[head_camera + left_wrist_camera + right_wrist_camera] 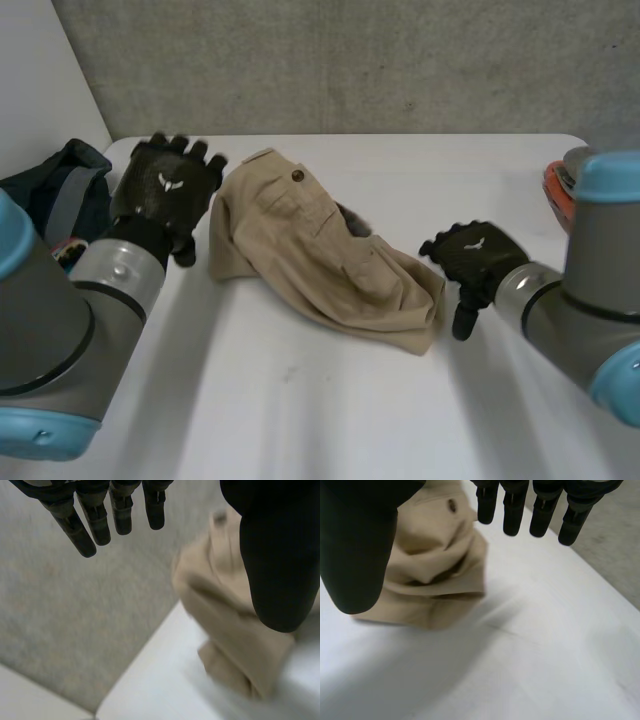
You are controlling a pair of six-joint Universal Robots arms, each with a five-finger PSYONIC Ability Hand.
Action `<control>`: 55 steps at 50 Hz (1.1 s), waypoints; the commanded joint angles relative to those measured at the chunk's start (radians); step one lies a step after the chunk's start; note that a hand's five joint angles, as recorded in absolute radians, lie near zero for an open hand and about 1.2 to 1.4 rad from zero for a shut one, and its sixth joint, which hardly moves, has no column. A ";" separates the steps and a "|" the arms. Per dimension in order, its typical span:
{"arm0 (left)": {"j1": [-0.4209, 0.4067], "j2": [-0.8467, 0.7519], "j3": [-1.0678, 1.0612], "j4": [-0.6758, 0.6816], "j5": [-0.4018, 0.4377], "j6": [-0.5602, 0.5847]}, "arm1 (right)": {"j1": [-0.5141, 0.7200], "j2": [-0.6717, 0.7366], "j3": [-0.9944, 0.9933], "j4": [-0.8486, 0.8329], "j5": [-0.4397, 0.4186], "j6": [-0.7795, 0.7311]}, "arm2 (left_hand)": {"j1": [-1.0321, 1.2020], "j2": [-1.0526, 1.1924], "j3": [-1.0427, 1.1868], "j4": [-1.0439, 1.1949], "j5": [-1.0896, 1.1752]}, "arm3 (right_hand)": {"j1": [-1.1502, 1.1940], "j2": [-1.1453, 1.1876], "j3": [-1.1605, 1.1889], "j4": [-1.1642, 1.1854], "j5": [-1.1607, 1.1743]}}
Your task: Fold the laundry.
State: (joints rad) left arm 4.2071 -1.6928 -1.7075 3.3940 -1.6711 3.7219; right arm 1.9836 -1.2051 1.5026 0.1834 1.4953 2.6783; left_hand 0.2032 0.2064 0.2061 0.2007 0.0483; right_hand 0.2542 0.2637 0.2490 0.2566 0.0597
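The tan trousers [320, 255] lie crumpled in a loose heap in the middle of my bench [330, 400], running slantwise from the far side toward my right. A dark button and a flapped pocket face up.

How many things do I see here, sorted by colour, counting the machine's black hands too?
Beige: 1, crumpled beige cloth garment with buttoned pocket.
Dark blue: 1, dark blue fabric bundle.
Orange: 1, orange object, partly hidden.
Black: 2, left hand and right hand.
Grey: 1, grey cloth, partly hidden.
Total: 6.
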 commanded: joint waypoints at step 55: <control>-0.180 -0.424 0.994 -0.024 0.112 0.055 | -0.152 0.039 -0.058 0.004 0.032 0.066 | 1.193 1.190 1.190 1.196 1.173 | -0.030 -0.039 -0.025 -0.032 -0.010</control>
State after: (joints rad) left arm 4.1215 -2.0604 -0.9089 3.3481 -1.6143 3.8055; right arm 1.8774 -1.1342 1.4719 0.1873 1.4888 2.7038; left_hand 1.1337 1.1937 1.1858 1.1993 0.9665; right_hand 0.2360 0.2304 0.2282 0.2319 0.0486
